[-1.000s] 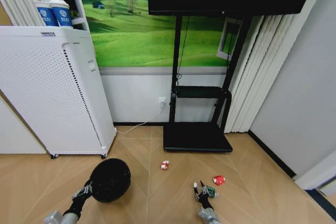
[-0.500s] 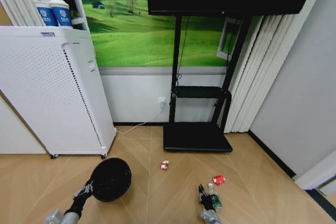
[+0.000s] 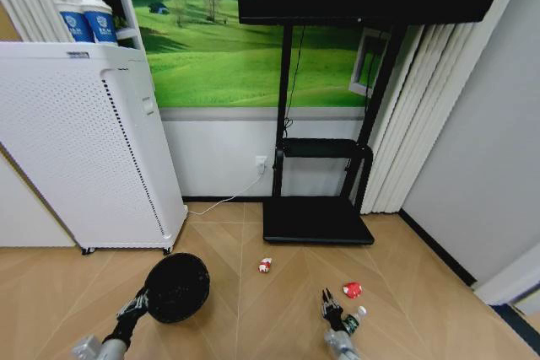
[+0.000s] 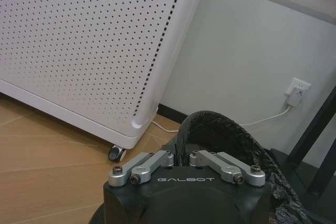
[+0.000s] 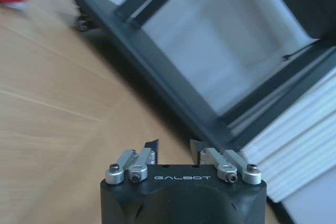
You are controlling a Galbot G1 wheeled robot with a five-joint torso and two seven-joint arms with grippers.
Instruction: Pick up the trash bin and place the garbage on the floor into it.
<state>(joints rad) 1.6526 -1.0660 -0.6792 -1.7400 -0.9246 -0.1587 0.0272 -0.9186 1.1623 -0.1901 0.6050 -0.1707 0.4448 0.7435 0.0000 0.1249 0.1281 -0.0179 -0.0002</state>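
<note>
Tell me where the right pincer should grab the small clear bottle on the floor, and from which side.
Grip the small clear bottle across its body at the green label, probably coming straight down from above. It lies on its side on the floor, white cap pointing toward the red lump, so the fingers should straddle its narrow width. The right pincer, open, is beside it.

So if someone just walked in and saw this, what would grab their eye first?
Probably the trash bin, low on the wood floor with the left gripper clamped on its bagged rim. Next, the litter: a red-and-white wrapper, a red lump, and the bottle beside the right gripper.
</note>
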